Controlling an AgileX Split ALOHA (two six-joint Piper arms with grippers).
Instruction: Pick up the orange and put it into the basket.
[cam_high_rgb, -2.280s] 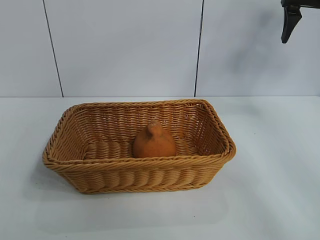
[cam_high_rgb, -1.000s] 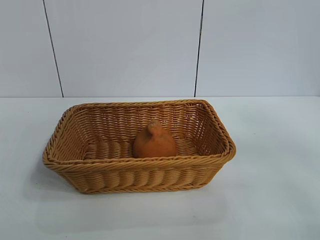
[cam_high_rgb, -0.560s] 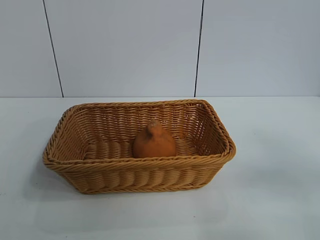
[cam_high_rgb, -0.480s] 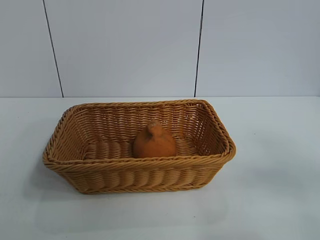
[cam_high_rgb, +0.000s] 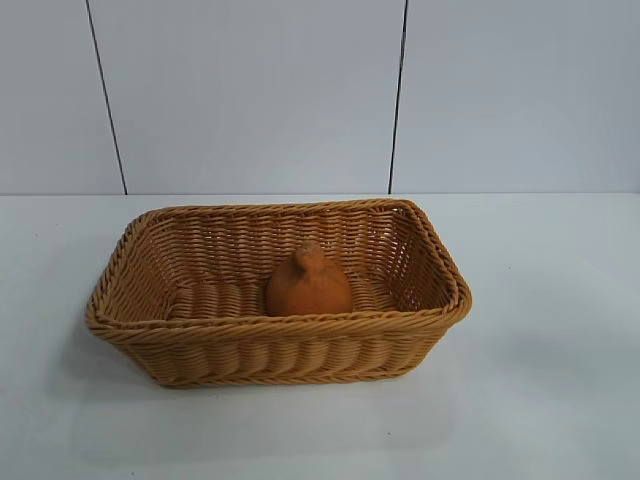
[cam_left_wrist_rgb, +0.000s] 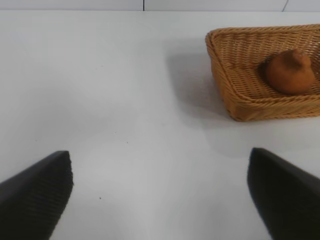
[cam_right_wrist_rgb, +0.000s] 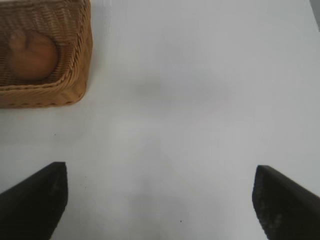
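dull orange-brown orange (cam_high_rgb: 309, 286), tan-golden woven basket (cam_high_rgb: 280, 352), white table (cam_high_rgb: 540, 380)

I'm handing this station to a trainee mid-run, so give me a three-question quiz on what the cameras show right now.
1. True or false: the orange lies inside the basket.
2. The left gripper is: A) shut on the orange, B) open over bare table, C) inside the basket.
3. Fill in: the right gripper holds ____.

Key: 1 true. 2 B. 3 nothing; its fingers stand wide apart over the table, away from the basket.
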